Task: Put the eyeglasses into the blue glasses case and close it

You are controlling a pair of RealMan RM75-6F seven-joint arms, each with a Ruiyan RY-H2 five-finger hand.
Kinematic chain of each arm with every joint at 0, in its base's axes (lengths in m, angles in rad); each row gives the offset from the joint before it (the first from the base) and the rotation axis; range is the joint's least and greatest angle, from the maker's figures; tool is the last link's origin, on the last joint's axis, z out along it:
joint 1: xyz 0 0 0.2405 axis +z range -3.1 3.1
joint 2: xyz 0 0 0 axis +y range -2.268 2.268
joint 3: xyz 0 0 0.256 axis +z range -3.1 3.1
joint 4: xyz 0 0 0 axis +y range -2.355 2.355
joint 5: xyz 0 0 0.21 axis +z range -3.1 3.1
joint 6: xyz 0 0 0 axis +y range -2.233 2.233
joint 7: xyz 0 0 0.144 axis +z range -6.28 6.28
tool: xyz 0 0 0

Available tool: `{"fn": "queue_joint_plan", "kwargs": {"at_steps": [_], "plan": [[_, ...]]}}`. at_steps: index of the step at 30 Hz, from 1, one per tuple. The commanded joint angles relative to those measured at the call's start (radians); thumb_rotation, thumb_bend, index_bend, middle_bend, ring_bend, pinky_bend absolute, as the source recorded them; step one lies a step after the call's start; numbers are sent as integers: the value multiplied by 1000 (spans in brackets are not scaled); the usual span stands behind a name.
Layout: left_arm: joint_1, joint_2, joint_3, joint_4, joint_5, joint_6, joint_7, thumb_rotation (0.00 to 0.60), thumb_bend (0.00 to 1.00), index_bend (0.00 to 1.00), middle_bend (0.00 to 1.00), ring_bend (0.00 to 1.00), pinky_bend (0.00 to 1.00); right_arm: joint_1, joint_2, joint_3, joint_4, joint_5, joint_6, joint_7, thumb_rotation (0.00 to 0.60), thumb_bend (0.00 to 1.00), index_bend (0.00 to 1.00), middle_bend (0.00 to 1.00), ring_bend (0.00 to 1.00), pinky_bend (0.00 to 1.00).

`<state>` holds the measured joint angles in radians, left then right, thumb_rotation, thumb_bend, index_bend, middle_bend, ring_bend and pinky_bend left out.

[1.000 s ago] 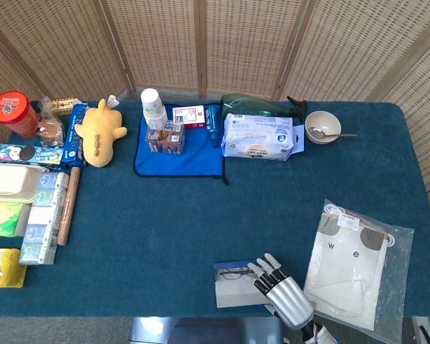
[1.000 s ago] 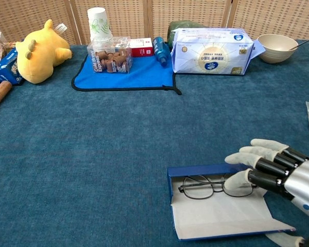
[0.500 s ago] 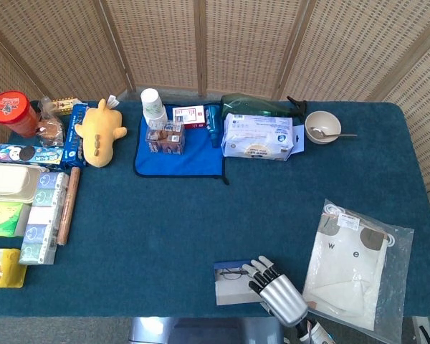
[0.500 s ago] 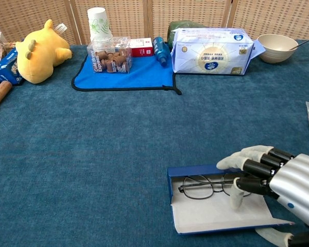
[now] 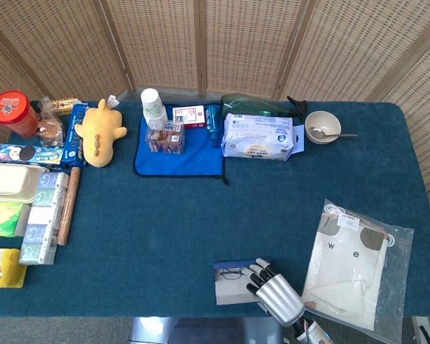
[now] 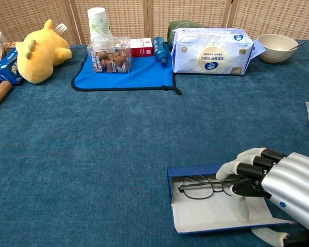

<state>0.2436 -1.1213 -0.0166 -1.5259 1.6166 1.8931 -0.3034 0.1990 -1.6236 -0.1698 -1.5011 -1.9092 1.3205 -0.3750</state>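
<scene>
At the near edge of the blue-carpeted surface (image 6: pixel 118 154), the blue glasses case (image 6: pixel 195 171) lay open and flat, its pale lining facing up. The eyeglasses (image 6: pixel 198 186) lay inside it, along the far side by the blue wall. The right hand (image 6: pixel 262 180) reached in over the case from the right, its fingers (image 6: pixel 242 163) curled downward over the right end of the eyeglasses, with one fingertip pressed to the lining. Whether it actually gripped the frame could not be told from either view. The left hand did not appear in either view.

Just to the right of the case, seen from the head view, lay a clear plastic bag (image 5: pixel 358 269) holding white fabric. Farther back, a blue cloth (image 6: pixel 129 72) carried a clear box of brown pieces (image 6: pixel 110 56) and a paper cup (image 6: pixel 98 23). Left of it sat a yellow plush toy (image 6: pixel 38 51). To the right stood a white pack of wipes (image 6: pixel 211 51) and, beyond that, a beige bowl (image 6: pixel 278 47) with a spoon. Boxes and packets lined the far left edge in the head view.
</scene>
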Motion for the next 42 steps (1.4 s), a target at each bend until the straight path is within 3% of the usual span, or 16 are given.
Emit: {"fn": "queue_joint_plan", "kwargs": {"at_steps": [1, 29, 42], "plan": [[-1, 0, 0, -1, 0, -2, 1, 600, 289, 135, 95, 0, 0, 3, 4, 1, -9, 2, -1, -4, 600, 262, 575, 286, 261, 222], [-6, -8, -3, 9, -6, -13, -6, 600, 290, 125, 95, 0, 0, 30, 19, 26, -87, 37, -34, -43, 600, 262, 631, 316, 282, 241], [-7, -13, -1, 12, -8, -19, -7, 600, 290, 125, 95, 0, 0, 93, 46, 107, -171, 110, -105, -60, 600, 259, 628, 315, 282, 241]]}}
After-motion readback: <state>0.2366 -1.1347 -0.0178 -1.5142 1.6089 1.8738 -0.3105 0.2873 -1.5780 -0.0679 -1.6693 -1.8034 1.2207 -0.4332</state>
